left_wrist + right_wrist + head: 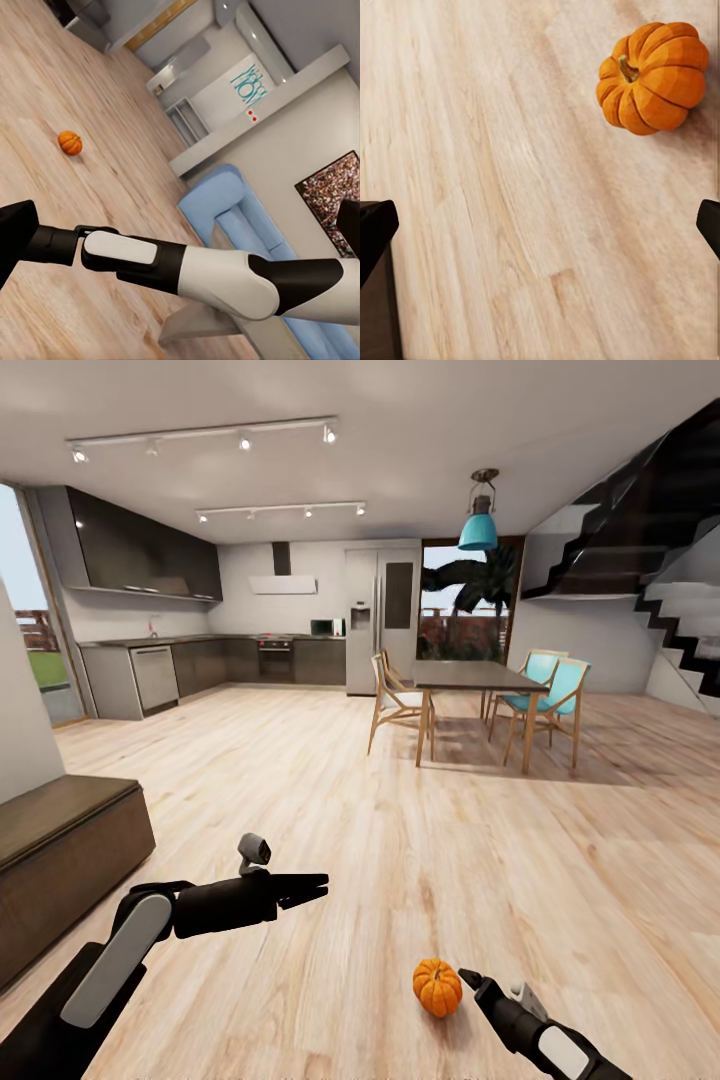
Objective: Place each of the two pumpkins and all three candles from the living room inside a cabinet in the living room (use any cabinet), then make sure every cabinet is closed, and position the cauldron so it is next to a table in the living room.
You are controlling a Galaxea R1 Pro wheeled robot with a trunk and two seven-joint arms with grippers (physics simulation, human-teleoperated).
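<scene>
One pumpkin lies on the pale wood floor of an open-plan room, with the low dark cabinet at far left against the wall. The left gripper hangs above the floor, fingers spread wide apart and holding nothing. Farther right, the right gripper sits just beside the pumpkin; in its wrist view the fingertips stand wide apart, empty, with the pumpkin off to one side rather than between them. The step in hand appears to be the first pickup. Next, the right arm likely needs to centre its spread fingers over the pumpkin, then lower and close.
</scene>
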